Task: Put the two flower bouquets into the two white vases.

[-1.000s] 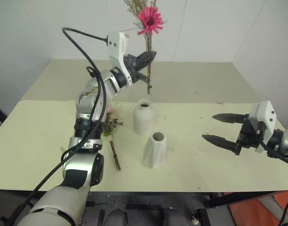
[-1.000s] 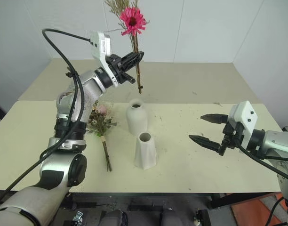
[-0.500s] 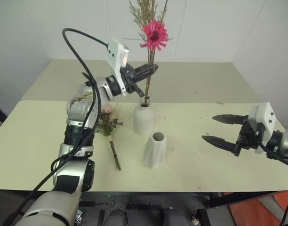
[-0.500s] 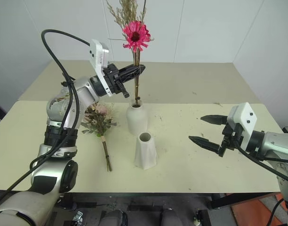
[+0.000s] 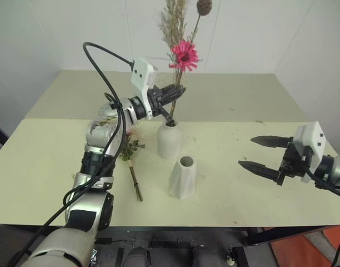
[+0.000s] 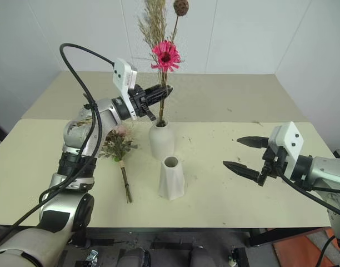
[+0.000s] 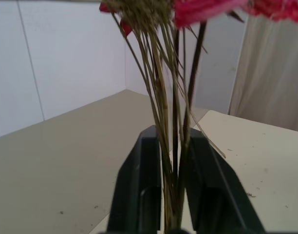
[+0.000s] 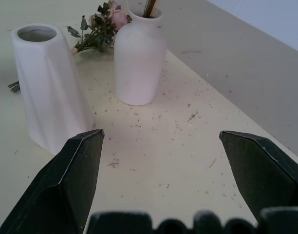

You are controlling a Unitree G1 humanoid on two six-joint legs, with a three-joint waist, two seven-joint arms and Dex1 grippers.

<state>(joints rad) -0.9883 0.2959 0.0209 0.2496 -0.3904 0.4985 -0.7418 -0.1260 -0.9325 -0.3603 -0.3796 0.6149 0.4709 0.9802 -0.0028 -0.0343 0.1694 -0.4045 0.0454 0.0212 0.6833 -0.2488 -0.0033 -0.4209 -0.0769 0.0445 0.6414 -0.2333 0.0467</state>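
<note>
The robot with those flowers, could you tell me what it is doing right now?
The left gripper has its fingers around the stems of the slim bouquet, whose stems stand in the rounded vase. The rose bouquet lies on the table beside it, the faceted vase stands empty, and the right gripper hovers open.

Pale yellow-green table (image 5: 42, 161) strewn with dry specks, a darker grey-beige surface (image 5: 231, 94) butted behind it, plain white panelled walls (image 5: 259, 33) beyond — orange-red floor (image 5: 303, 247) below the near table's right corner.
</note>
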